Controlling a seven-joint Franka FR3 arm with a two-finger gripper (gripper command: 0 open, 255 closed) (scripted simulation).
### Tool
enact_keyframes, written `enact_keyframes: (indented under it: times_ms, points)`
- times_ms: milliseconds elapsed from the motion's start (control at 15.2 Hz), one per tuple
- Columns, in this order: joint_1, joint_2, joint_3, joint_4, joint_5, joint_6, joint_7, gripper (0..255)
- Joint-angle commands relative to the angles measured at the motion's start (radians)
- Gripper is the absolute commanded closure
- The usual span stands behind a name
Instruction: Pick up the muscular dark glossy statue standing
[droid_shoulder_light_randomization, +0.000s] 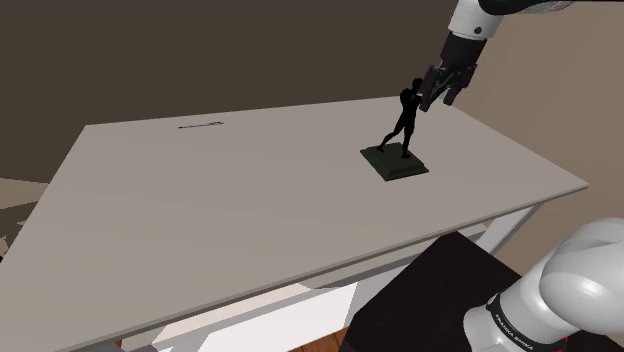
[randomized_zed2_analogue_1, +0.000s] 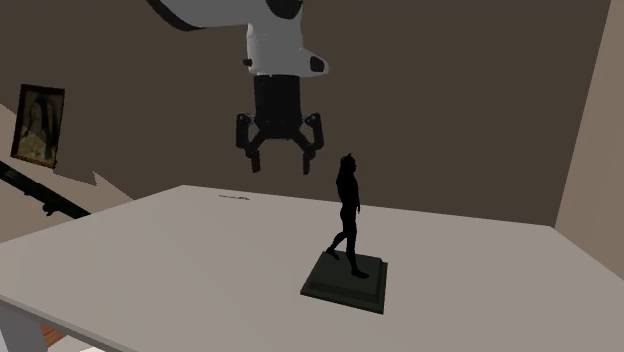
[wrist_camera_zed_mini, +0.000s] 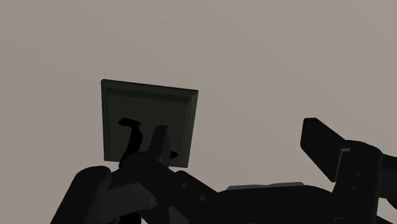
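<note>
Statue (droid_shoulder_light_randomization: 404, 122): dark glossy figure, upright in a stride on a square dark-green base (droid_shoulder_light_randomization: 394, 163), standing on the pale worktop (droid_shoulder_light_randomization: 230, 200). Pincer (randomized_zed2_analogue_1: 281, 165) hangs above the statue's head height and off to one side of it, jaws spread, nothing in them. In the wrist view the figure sits by one finger (wrist_camera_zed_mini: 95, 191), not in the gap, so the pincer is not centred on the statue.

Step in hand, as I judge it: line-up before descent. Shift sideways until the statue's torso lies midway in the gap, then come straight down. Close across the torso or hips, where the figure looks thickest. The limbs look thin and the gloss suggests a slippery hold, so a firm, square bite matters. Watch the head on the way down: a finger clipping it could tip the statue, though the wide base should steady it. Lift vertically so the base comes off flat.

Room: bare worktop surrounds the statue on every side. The closest worktop edge lies below the statue in the shoulder view, near but clear of the base. A thin dark item (droid_shoulder_light_randomization: 198, 125) lies well apart from the statue, by the far edge.
</note>
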Motion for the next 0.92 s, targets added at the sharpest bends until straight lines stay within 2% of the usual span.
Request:
enact_keyframes:
  times_ms: [0, 594, 858]
  points:
    - [-0.011, 0.068, -0.026, 0.056, -0.008, 0.009, -0.025, 0]
    - [-0.057, 0.365, -0.125, 0.346, 0.002, 0.004, -0.134, 0]
    - [-0.058, 0.36, -0.125, 0.287, 0.001, 0.058, -0.133, 0]
